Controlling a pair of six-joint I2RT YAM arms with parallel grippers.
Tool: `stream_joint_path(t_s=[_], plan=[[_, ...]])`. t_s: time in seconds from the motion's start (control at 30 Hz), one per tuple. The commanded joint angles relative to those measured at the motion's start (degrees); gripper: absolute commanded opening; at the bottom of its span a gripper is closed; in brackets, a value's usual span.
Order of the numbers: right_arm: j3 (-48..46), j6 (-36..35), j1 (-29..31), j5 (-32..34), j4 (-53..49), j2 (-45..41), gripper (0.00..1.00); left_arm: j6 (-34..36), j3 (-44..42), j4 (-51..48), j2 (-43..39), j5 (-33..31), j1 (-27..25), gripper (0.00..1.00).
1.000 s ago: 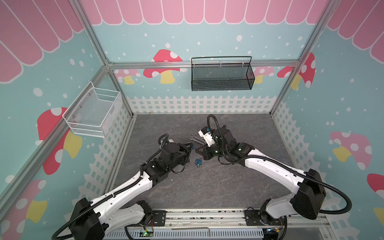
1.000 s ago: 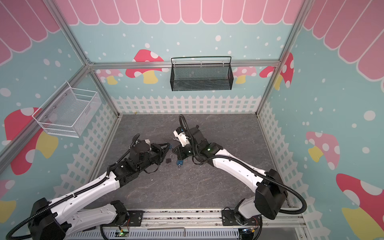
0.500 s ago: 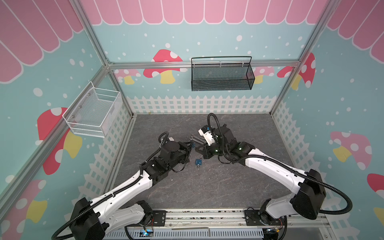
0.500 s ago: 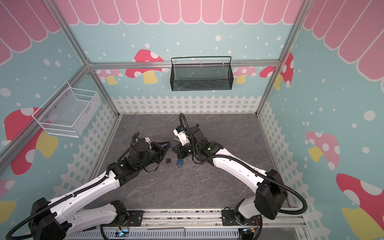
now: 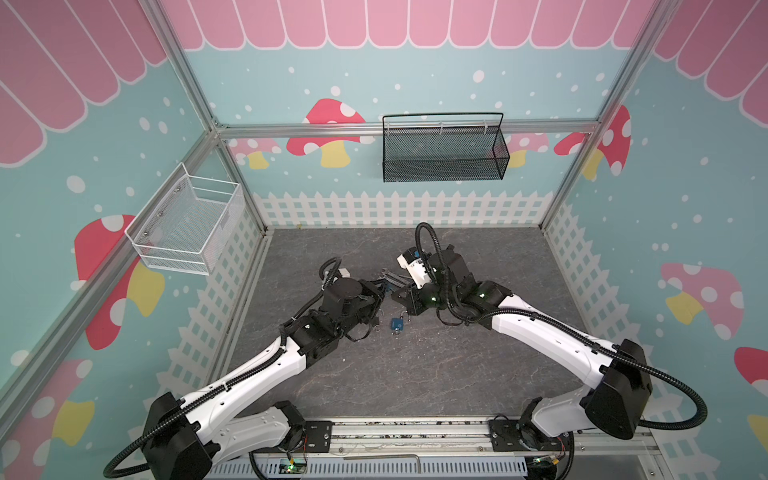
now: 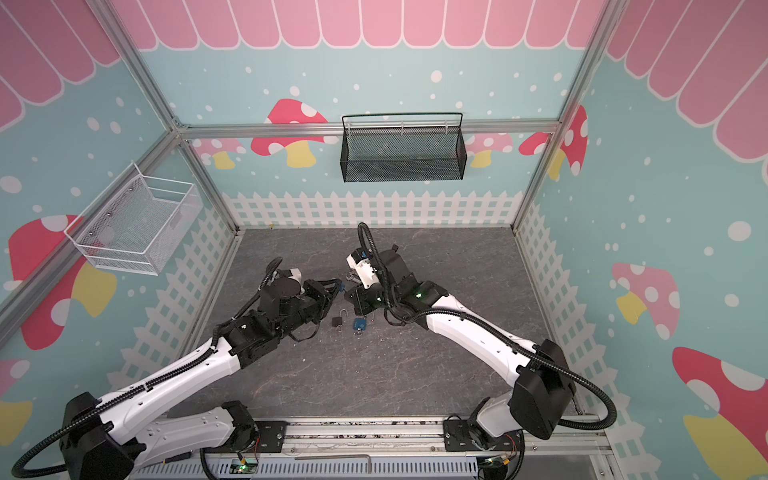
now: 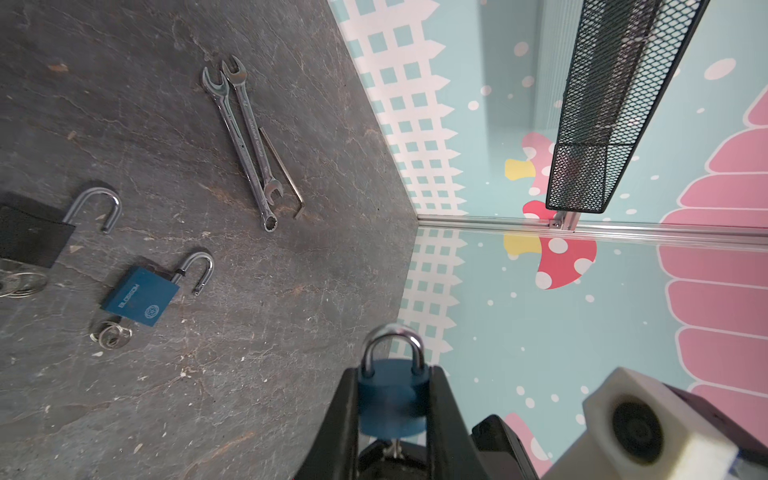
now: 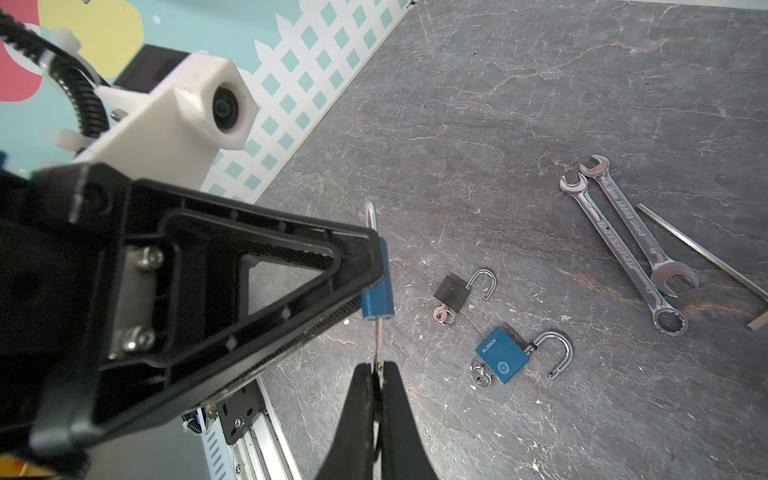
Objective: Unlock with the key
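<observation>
Grey tabletop (image 5: 415,365): left tool (image 7: 392,374) clamping blue padlock (image 7: 390,401); right tool (image 8: 378,368) pinching inserted key (image 8: 378,343).

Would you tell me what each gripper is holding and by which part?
Left gripper clamps the padlock by its body, shackle free. Right gripper pinches the key by its head, blade in that padlock.

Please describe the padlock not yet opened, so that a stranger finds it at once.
Look above the middle of the dark grey table, where both arms meet. There the left gripper holds a blue lock in the air, a key in its base. The blue padlock and black padlock lying below have open shackles; this one's is closed.
</observation>
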Motion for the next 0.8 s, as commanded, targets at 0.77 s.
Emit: stream_joint_path(t_s=[0.77], plan=[[-2.23,-0.39,1.33,3.09,14.66,-2.91,0.0,4.79,2.62,-6.9,3.43,2.19,-7.09,0.0]])
